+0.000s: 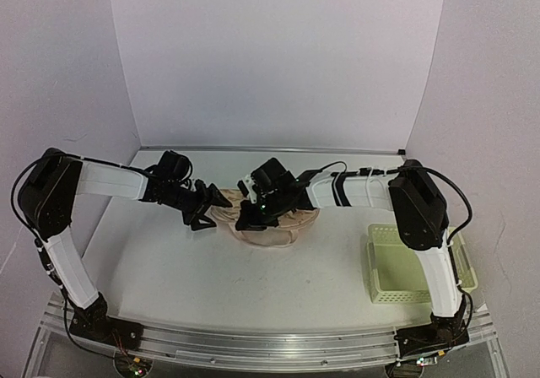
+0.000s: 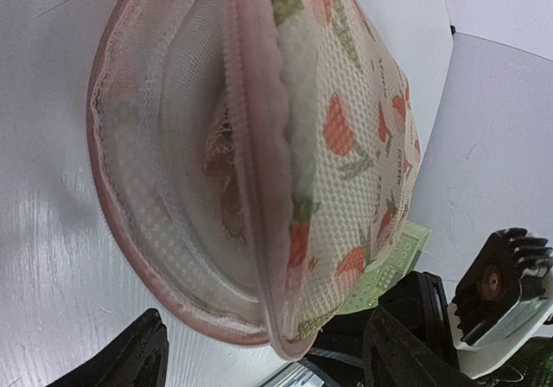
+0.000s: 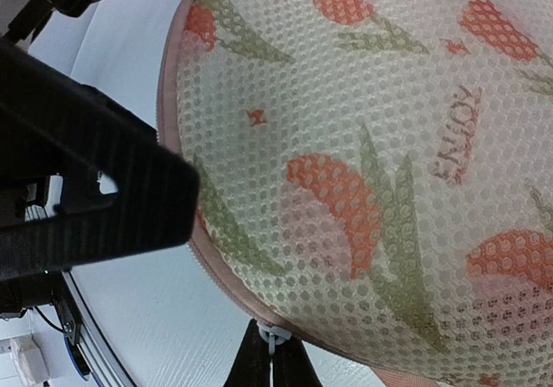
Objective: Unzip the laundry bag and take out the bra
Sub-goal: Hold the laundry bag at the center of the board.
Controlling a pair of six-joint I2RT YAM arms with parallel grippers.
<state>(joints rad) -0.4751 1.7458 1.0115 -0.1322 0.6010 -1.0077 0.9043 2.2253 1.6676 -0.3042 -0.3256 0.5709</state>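
Two grippers are at the laundry bag (image 2: 346, 145): the left gripper (image 2: 268, 365) spread wide round its edge, the right gripper (image 3: 272, 361) pinching its white zip pull (image 3: 271, 333).

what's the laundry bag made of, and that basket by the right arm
The laundry bag looks like soft matte mesh fabric: honeycomb holes, printed pattern, pink textile edging. The basket is probably rigid plastic: pale yellow-green, moulded lattice walls.
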